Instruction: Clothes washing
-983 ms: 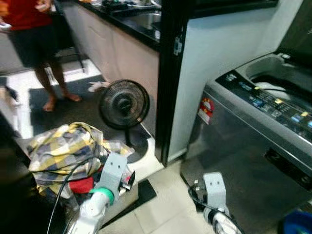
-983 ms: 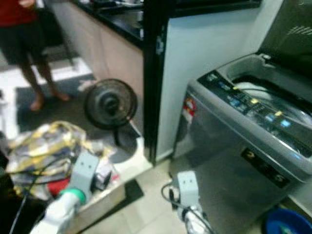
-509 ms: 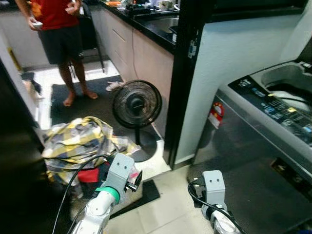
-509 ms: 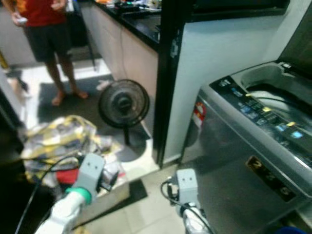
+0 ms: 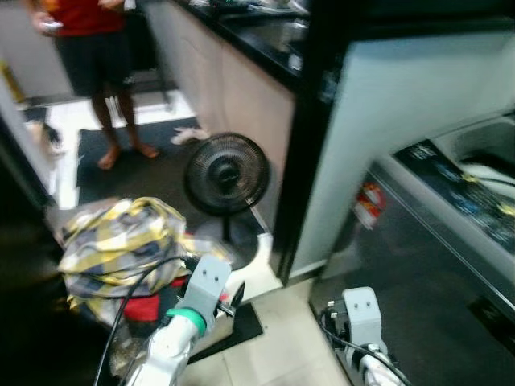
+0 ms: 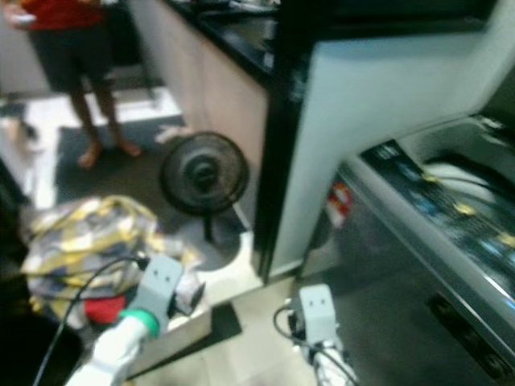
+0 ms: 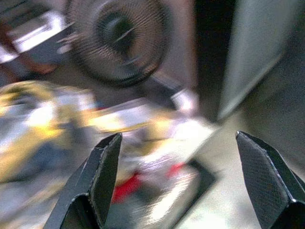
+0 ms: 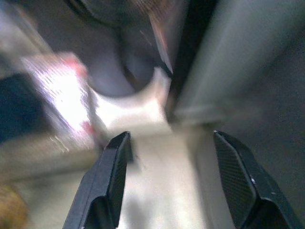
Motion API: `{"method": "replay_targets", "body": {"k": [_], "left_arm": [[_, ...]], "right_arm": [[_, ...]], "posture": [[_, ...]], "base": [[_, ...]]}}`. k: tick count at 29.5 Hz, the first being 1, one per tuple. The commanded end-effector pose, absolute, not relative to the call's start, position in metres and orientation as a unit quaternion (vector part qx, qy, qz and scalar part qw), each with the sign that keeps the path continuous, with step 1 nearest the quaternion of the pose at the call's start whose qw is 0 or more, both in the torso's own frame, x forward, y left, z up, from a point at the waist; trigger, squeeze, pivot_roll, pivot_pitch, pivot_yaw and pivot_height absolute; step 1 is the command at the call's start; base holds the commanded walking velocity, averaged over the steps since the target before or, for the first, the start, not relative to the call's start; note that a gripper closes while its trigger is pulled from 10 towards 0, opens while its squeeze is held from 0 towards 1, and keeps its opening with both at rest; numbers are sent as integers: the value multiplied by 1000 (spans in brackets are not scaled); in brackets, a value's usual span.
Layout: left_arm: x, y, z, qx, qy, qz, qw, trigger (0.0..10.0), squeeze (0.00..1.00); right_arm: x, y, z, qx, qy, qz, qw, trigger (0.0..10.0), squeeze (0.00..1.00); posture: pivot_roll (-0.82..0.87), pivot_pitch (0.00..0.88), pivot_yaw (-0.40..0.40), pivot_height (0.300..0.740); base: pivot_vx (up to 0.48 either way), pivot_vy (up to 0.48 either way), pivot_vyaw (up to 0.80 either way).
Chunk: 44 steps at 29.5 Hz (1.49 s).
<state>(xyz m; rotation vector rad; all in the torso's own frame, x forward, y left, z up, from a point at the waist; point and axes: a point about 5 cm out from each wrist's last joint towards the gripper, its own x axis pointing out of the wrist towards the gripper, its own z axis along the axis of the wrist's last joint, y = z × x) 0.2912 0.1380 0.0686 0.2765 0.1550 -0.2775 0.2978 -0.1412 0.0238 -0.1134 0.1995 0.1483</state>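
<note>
While both end effectors gape empty | left end effector (image 7: 176, 176) | right end effector (image 8: 176, 181) | one fan (image 5: 226, 174) | one clothes pile (image 5: 121, 245)

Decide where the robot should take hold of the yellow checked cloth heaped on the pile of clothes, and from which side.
Grip the yellow checked cloth at the bunched hump on top, coming from above with the open left gripper, which is nearest. The hump probably offers loose folds to pinch, and it stands clear of the red garment beneath and the fan beside it.
</note>
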Motion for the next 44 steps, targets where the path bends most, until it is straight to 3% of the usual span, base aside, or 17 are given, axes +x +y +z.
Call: {"method": "replay_targets", "body": {"k": [1, 9, 24, 44], "left_arm": [[290, 124, 69, 130, 68, -157, 977, 10000, 0], [291, 124, 69, 131, 68, -155, 977, 10000, 0], [293, 125, 68, 125, 74, -145, 979, 10000, 0], [295, 129, 67, 130, 76, -132, 980, 10000, 0]], "right_arm": [[284, -155, 9, -65, 127, 60, 988, 10000, 0], [286, -155, 11, -51, 119, 58, 990, 10000, 0], [290, -150, 16, -48, 105, 79, 990, 10000, 0], [290, -148, 15, -53, 109, 89, 989, 10000, 0]], "posture": [[17, 0, 12, 740], [16, 0, 9, 740], [13, 0, 7, 740], [14, 0, 13, 740]], "base": [[480, 0, 438], [480, 0, 0], [0, 0, 0], [0, 0, 793]]}}
